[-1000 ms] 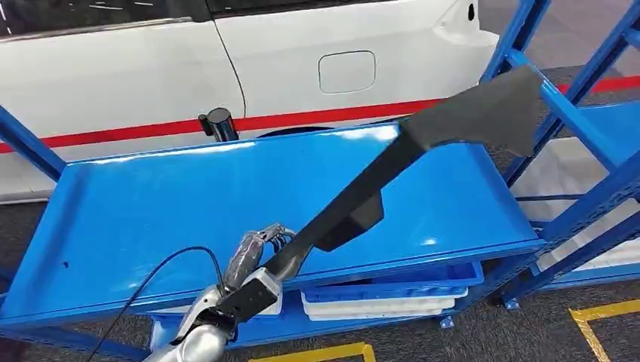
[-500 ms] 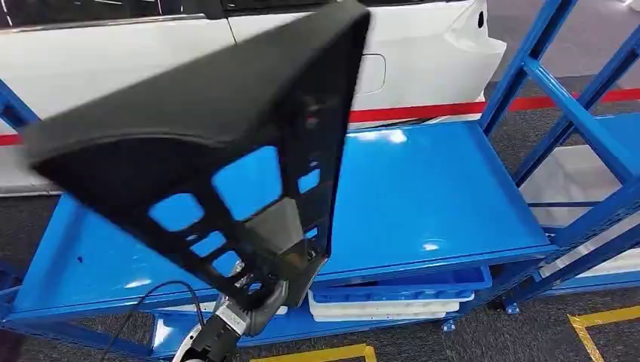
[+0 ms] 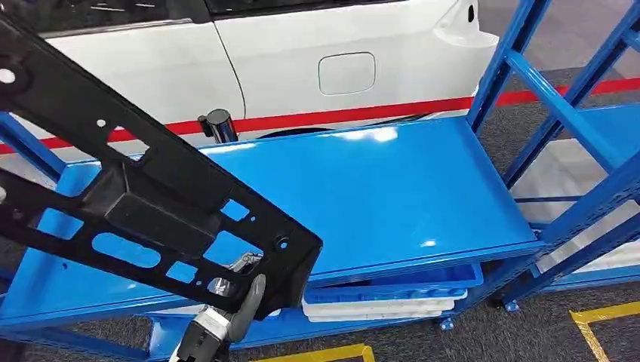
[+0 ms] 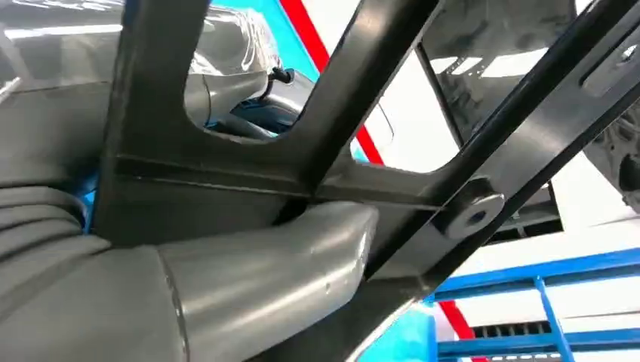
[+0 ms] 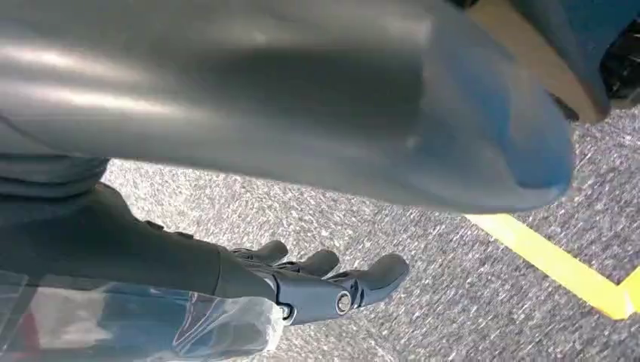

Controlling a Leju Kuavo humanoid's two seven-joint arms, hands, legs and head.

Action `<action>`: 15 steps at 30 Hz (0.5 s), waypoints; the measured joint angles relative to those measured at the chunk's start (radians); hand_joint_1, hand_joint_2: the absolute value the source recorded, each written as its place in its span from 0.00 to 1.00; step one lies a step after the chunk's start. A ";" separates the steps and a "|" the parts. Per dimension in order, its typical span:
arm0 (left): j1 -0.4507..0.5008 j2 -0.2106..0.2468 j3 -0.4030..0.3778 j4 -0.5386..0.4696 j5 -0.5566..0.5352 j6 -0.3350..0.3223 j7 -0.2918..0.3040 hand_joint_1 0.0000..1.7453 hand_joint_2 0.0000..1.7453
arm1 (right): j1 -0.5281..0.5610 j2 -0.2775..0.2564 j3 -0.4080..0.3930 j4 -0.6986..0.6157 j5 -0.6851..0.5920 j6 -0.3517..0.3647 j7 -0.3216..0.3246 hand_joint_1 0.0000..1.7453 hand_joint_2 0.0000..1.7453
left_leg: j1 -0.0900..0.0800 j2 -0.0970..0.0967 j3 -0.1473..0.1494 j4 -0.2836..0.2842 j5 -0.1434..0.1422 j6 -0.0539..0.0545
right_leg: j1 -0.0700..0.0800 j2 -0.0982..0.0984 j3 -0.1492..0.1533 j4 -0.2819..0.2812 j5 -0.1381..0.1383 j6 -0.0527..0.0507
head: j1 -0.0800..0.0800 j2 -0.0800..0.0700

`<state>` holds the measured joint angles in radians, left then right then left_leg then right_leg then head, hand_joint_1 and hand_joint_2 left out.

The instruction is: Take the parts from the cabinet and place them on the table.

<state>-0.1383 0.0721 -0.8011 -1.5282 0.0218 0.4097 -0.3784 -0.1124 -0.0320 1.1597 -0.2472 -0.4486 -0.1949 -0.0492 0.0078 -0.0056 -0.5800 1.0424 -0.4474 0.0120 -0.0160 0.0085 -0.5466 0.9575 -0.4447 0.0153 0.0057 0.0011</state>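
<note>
Black part held over the blue table

Room lies mostly across the blue table (image 3: 392, 188), whose glossy top runs bare from the part out to its far and right-hand edges. Blue rack uprights (image 3: 528, 68) rise just beside the table's right end, and a white car (image 3: 302, 53) with a red stripe stands behind its far edge. White trays (image 3: 381, 305) sit on the shelf under the table.

The black part (image 3: 151, 196) hangs above the table's left half, tilted, its low corner near the table's front edge. It is a flat, matte black frame with ribs, open cut-outs and small round holes. The left hand (image 3: 234, 298) grips that low corner, thumb (image 4: 264, 271) pressed against a rib. The right hand (image 5: 324, 290) hangs over speckled floor (image 5: 423, 226) beside a yellow line (image 5: 558, 264), fingers apart, holding nothing.
</note>
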 joint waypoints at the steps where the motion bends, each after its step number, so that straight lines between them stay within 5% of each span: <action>1: 0.000 0.000 0.002 0.000 0.000 0.002 -0.002 1.00 0.00 | 0.000 0.001 0.000 0.000 0.000 0.000 0.000 0.00 0.00 | -0.001 0.000 0.029 -0.070 0.018 0.006 | 0.000 0.000 0.000 0.000 -0.001 0.002 | 0.000 0.000; 2: 0.000 0.000 0.002 -0.001 0.000 0.004 -0.002 1.00 0.00 | -0.001 0.002 0.000 0.000 0.000 0.000 0.003 0.00 0.00 | -0.008 -0.001 0.042 -0.093 0.013 0.009 | 0.010 0.001 -0.005 0.005 -0.003 0.007 | 0.000 0.000; 5: 0.007 0.000 0.006 -0.002 0.000 0.008 -0.002 1.00 0.00 | 0.000 0.003 0.000 0.000 -0.001 0.000 0.010 0.00 0.00 | -0.011 -0.003 0.034 -0.088 0.017 0.022 | 0.005 0.001 -0.006 -0.001 0.003 0.021 | 0.002 0.000; 7: 0.005 0.000 0.007 -0.003 -0.004 0.009 -0.002 1.00 0.00 | -0.001 0.003 0.000 0.000 -0.001 -0.001 0.010 0.00 0.00 | -0.002 -0.002 0.040 -0.096 0.024 0.033 | 0.004 -0.002 -0.015 0.025 -0.022 0.032 | 0.002 0.000; 10: 0.006 0.000 0.008 -0.005 -0.021 0.012 0.002 1.00 0.00 | 0.001 0.006 0.000 0.000 -0.001 -0.001 0.010 0.00 0.00 | -0.003 0.002 0.039 -0.095 0.023 0.042 | 0.004 -0.002 -0.119 0.255 -0.136 0.040 | 0.006 0.000; 11: 0.006 0.000 0.008 -0.005 -0.026 0.016 0.008 1.00 0.00 | 0.002 0.008 0.000 0.000 -0.001 -0.001 0.010 0.00 0.00 | -0.004 0.002 0.039 -0.095 0.023 0.042 | 0.004 -0.002 -0.148 0.318 -0.153 0.041 | 0.006 0.000; 13: 0.007 0.000 0.008 -0.005 -0.039 0.019 0.016 1.00 0.00 | 0.002 0.009 0.000 0.000 -0.002 -0.001 0.010 0.00 0.00 | -0.005 0.001 0.042 -0.095 0.023 0.042 | 0.004 -0.002 -0.139 0.295 -0.116 0.039 | 0.006 0.000; 15: 0.007 0.000 0.008 -0.009 -0.050 0.020 0.031 1.00 0.00 | 0.001 0.009 0.000 0.000 -0.003 -0.002 0.010 0.00 0.00 | -0.005 -0.001 0.046 -0.095 0.022 0.041 | 0.004 -0.002 -0.052 0.121 -0.027 0.034 | 0.006 0.000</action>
<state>-0.1317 0.0725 -0.7927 -1.5373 -0.0282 0.4299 -0.3472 -0.1115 -0.0233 1.1601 -0.2476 -0.4517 -0.1965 -0.0393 0.0030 -0.0069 -0.5338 0.9474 -0.4252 0.0531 -0.0123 0.0062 -0.5991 1.0785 -0.4722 0.0489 0.0118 0.0011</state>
